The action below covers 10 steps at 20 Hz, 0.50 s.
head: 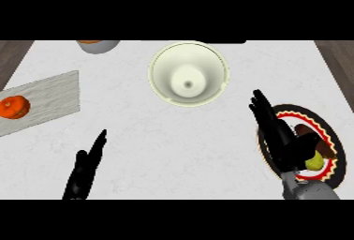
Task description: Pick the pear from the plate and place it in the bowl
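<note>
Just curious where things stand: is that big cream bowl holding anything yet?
Empty. The cream round bowl shows only its bare inside; the yellow-green pear lies on the red-rimmed plate, under the right hand.

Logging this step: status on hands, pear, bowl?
Right hand open over plate, beside pear, not gripping. Left hand open, resting low left. Bowl unobstructed.

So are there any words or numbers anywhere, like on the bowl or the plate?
No, none can be read.
Bowl: plain cream, no writing.
Plate: only a red and black rim pattern, no letters.
Grey board with the orange fruit: no label.
Pear and right hand: no marks.
</note>
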Each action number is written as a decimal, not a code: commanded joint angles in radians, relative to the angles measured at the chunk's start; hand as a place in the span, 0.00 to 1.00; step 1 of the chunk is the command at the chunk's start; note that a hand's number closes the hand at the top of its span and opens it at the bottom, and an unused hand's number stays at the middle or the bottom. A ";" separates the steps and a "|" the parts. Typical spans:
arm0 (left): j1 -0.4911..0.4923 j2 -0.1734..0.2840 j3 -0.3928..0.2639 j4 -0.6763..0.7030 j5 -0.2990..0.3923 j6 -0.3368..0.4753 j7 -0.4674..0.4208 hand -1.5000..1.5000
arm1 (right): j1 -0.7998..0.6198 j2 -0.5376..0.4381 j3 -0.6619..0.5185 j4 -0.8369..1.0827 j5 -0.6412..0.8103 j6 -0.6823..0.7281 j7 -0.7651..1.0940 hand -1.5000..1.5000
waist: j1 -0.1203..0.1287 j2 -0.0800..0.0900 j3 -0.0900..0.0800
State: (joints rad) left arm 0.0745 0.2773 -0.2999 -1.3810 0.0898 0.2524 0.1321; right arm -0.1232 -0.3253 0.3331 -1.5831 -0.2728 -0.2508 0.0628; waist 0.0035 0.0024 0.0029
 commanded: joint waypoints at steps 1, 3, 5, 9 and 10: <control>-0.028 0.042 0.041 -0.053 0.013 -0.051 0.015 0.50 | -0.012 -0.052 -0.090 0.135 -0.048 0.131 -0.044 1.00 | 0.001 -0.001 -0.002; -0.128 0.085 0.091 -0.097 0.057 -0.095 0.042 0.50 | -0.066 -0.146 -0.119 0.148 -0.111 0.206 0.097 1.00 | 0.003 0.001 -0.002; -0.209 0.135 0.151 -0.154 0.121 -0.156 0.048 0.50 | -0.042 -0.226 -0.137 0.255 -0.115 0.299 0.064 1.00 | 0.010 0.007 0.000; -0.222 0.125 0.155 -0.152 0.168 -0.194 0.071 0.50 | 0.012 -0.374 -0.078 0.298 0.191 0.260 -0.198 0.00 | -0.005 0.003 0.001; -0.223 0.125 0.161 -0.153 0.169 -0.200 0.070 0.50 | 0.082 -0.329 -0.070 0.307 0.177 0.269 -0.301 0.00 | -0.010 0.000 -0.001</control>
State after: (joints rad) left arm -0.1016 0.3781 -0.1823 -1.5132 0.2045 0.1035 0.1711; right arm -0.1359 -0.6304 0.2754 -1.3719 -0.1730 0.0118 -0.0258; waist 0.0095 -0.0001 -0.0023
